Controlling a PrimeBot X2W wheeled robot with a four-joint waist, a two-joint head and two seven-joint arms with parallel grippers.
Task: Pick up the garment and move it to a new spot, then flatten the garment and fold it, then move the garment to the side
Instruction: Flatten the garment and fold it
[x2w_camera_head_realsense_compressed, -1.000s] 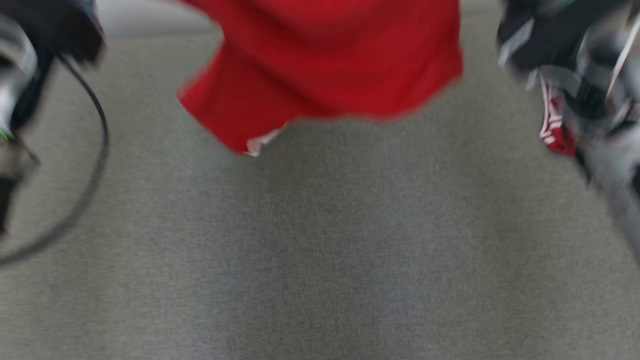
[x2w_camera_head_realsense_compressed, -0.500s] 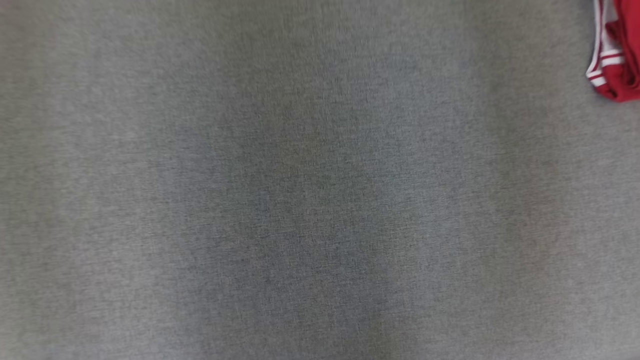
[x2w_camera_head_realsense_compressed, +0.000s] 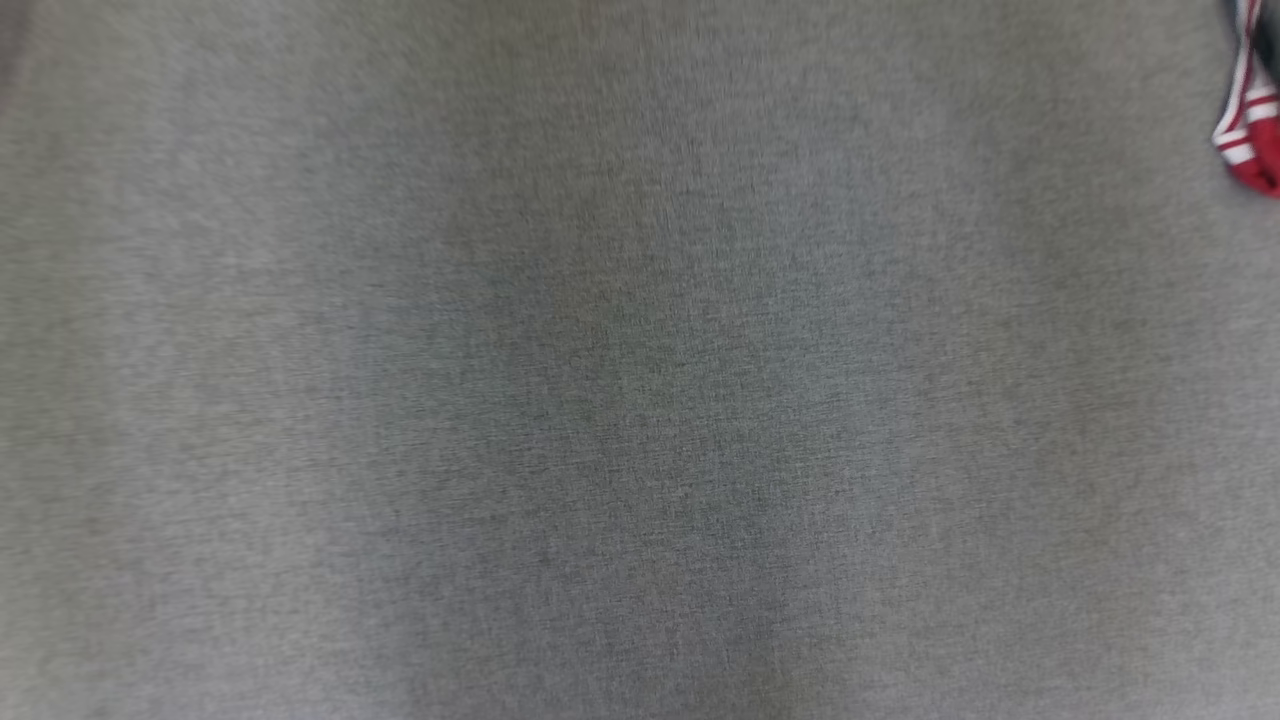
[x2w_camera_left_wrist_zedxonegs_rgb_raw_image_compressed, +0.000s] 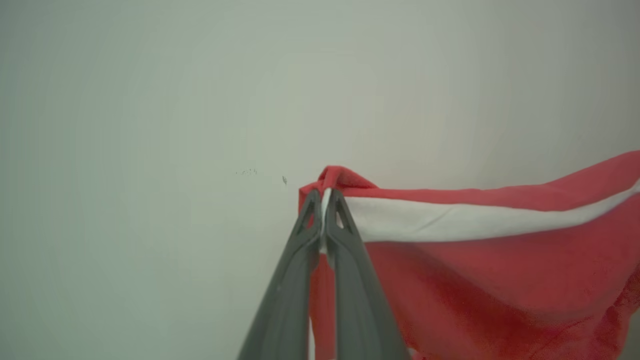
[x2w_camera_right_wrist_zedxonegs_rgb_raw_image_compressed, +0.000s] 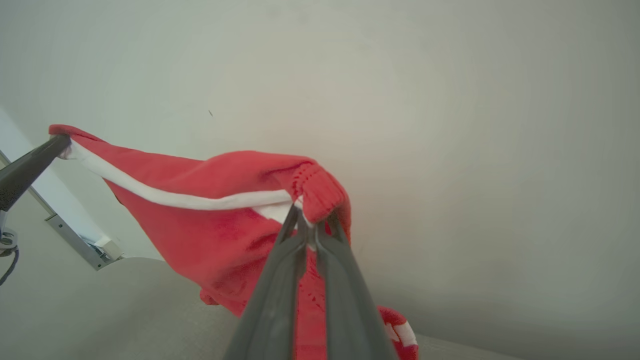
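Between 2 end effectors (x2w_camera_left_wrist_zedxonegs_rgb_raw_image_compressed: 324, 194) (x2w_camera_right_wrist_zedxonegs_rgb_raw_image_compressed: 312, 216) — 1 garment (x2w_camera_left_wrist_zedxonegs_rgb_raw_image_compressed: 475, 280)

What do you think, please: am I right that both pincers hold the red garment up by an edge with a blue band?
Not quite: the band is white, not blue. The left wrist view shows the left pincer shut on the red garment at that band, and the right pincer holds the same edge up too.

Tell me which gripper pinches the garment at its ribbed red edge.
The right gripper: the garment's ribbed knit bunches over its tips. The left gripper holds a plain corner by the white stripe.
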